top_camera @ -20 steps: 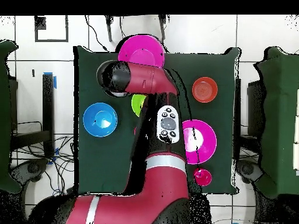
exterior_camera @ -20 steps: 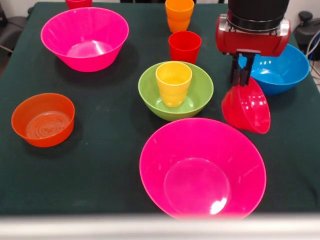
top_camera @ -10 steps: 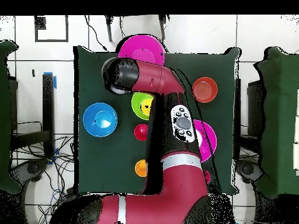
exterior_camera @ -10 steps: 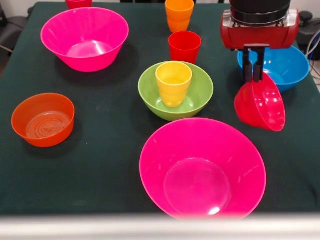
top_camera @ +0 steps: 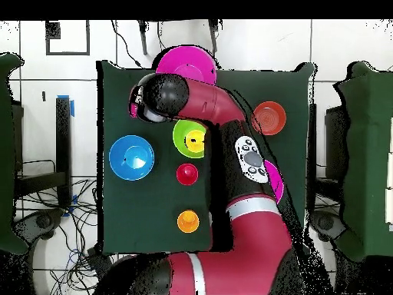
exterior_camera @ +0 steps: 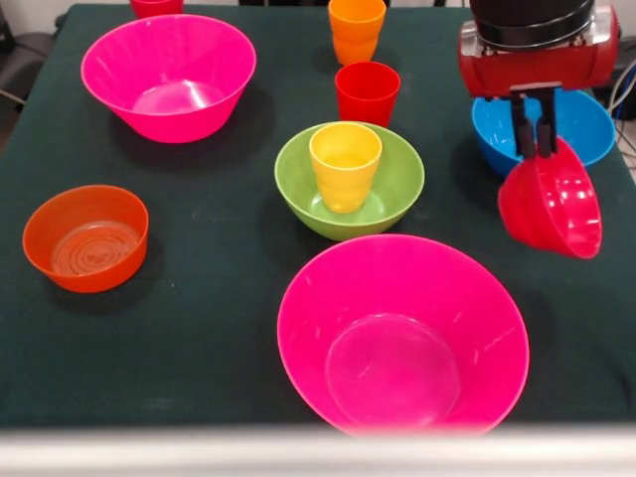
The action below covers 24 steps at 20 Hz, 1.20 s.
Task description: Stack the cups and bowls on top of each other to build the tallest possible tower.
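My gripper point(exterior_camera: 534, 147) is shut on the rim of the small red bowl point(exterior_camera: 553, 207), which hangs tilted above the table at the right, in front of the blue bowl point(exterior_camera: 574, 117). The yellow cup point(exterior_camera: 345, 165) stands upright inside the lime-green bowl point(exterior_camera: 388, 194) at the centre, well left of the gripper. The red cup point(exterior_camera: 367, 92) and orange cup point(exterior_camera: 357, 28) stand behind it. In the overhead view the arm's head point(top_camera: 159, 98) covers the gripper; the green bowl point(top_camera: 181, 135) and yellow cup point(top_camera: 196, 140) show beside it.
One hot-pink bowl point(exterior_camera: 402, 333) sits at the near edge, another point(exterior_camera: 169, 75) at the far left. The translucent orange bowl point(exterior_camera: 86, 237) sits at the left. A red object point(exterior_camera: 156, 6) shows at the top edge.
The gripper has carried the small red bowl to the right and a little higher, farther from the green bowl. In the overhead view the arm has swung aside, uncovering the green bowl and cups.
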{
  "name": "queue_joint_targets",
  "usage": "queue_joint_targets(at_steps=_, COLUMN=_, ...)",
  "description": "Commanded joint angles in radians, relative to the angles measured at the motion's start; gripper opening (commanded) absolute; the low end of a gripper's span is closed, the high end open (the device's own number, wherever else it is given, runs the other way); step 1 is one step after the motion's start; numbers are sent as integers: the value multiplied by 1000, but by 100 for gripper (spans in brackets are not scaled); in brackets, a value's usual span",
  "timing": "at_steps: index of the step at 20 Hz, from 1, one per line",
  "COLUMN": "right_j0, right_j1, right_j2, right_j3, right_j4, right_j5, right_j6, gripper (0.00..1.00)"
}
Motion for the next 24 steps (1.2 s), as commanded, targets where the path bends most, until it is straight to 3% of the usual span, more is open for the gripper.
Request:
queue_joint_targets(at_steps=1, right_j0=-65, right_j1=10, right_j2=229, right_j3=128, right_j4=4, right_j5=44, right_j6=-209, gripper=0)
queue_joint_targets(at_steps=13, right_j0=-219, right_j1=39, right_j2=438, right_j3=205, right_j4=-32, right_j5=87, right_j6=-243, gripper=0)
queue_joint_targets(at_steps=15, right_j0=-211, right_j1=48, right_j2=423, right_j3=179, right_j4=-69, right_j5=82, right_j6=-234, gripper=0)
queue_joint_targets(at_steps=20, right_j0=-124, right_j1=60, right_j2=285, right_j3=76, right_j4=-227, right_j5=1, right_j6=-180, gripper=0)
queue_joint_targets(at_steps=24, right_j0=-103, right_j1=80, right_j2=262, right_j3=38, right_j4=-279, right_j5=1, right_j6=-146, gripper=0)
